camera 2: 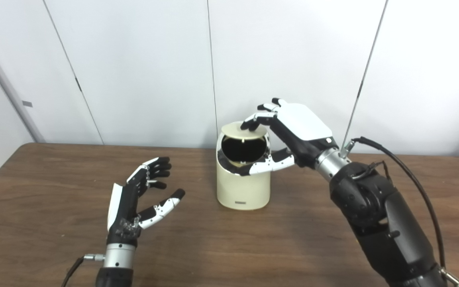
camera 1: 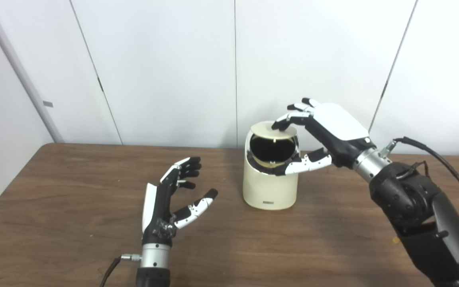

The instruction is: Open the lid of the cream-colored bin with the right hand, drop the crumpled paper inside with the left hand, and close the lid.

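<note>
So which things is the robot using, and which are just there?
Using: cream bin, its lid tipped up, right hand touching the lid, left hand open and empty. No paper in sight.
Just there: wooden table, white wall panels.

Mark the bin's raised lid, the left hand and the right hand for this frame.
lid (camera 1: pixel 269 128): left eye view, on its cream top face near the fingertips.
left hand (camera 1: pixel 165 201): left eye view, on the dark palm.
right hand (camera 2: pixel 299 129): right eye view, on the white back shell.
</note>
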Motion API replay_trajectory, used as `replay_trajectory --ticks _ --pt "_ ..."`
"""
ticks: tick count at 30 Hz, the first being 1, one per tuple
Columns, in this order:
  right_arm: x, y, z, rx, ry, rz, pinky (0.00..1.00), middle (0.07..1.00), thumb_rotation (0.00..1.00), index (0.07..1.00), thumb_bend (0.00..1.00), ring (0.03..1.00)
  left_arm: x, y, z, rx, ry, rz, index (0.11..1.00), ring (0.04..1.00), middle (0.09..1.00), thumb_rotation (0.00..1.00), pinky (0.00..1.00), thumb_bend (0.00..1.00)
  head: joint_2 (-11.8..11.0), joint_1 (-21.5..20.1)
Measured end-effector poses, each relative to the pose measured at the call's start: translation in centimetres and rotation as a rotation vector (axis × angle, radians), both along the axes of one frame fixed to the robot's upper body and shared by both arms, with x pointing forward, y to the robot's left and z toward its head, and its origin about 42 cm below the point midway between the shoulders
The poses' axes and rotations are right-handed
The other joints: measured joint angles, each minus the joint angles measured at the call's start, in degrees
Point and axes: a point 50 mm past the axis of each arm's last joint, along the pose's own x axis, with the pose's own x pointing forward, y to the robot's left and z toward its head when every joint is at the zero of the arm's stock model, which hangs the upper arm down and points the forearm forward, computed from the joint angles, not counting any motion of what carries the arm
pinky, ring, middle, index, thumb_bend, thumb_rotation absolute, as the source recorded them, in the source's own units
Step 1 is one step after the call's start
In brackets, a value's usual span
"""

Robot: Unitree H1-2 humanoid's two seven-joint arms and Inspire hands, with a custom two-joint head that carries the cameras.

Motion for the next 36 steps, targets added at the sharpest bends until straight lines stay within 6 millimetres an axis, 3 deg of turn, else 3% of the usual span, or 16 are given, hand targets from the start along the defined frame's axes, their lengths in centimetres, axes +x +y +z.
replay_trajectory --ticks 23,30,36 --pt "-0.9 0.6 -2.2 -0.055 0.032 0.056 1.0 0.704 0.59 0.715 0.74 0.891 0.0 -0.3 0.2 0.001 0.0 -0.018 0.763 0.711 0.742 0.14 0.6 0.64 1.41 1.05" --pt "-0.8 0.8 -2.5 -0.066 0.039 0.068 1.0 0.699 0.62 0.712 0.75 0.892 0.0 -0.3 0.3 0.002 0.001 -0.017 0.761 0.709 0.741 0.13 0.6 0.64 1.58 1.14" --pt "-0.9 0.9 -2.7 -0.085 0.04 0.075 0.99 0.699 0.54 0.707 0.75 0.889 -0.1 -0.4 0.3 0.001 0.0 -0.018 0.76 0.704 0.739 0.12 0.59 0.64 1.85 1.23"
